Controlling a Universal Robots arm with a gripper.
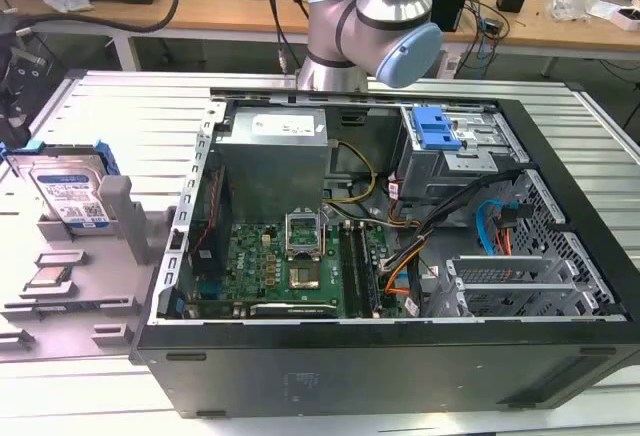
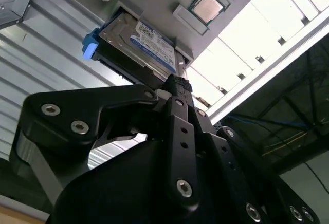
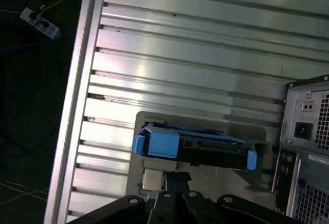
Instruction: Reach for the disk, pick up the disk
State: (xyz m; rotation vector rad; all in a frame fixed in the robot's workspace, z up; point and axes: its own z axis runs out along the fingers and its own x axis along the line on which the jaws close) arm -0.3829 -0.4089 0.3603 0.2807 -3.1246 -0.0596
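The disk (image 1: 68, 191) stood upright in a grey holder (image 1: 125, 211) on the ribbed metal worktop (image 1: 130, 116), beside the open computer case (image 1: 380, 366). Cluttered wooden benches (image 1: 200, 6) stood behind the case. The pincer (image 2: 177, 85) faced the disk; it was closed.

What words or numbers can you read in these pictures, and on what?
None can be read.
Label on the disk: print too small.
Label on the power supply: too small.
Sticker on the computer case, in the first wrist view: blurred.
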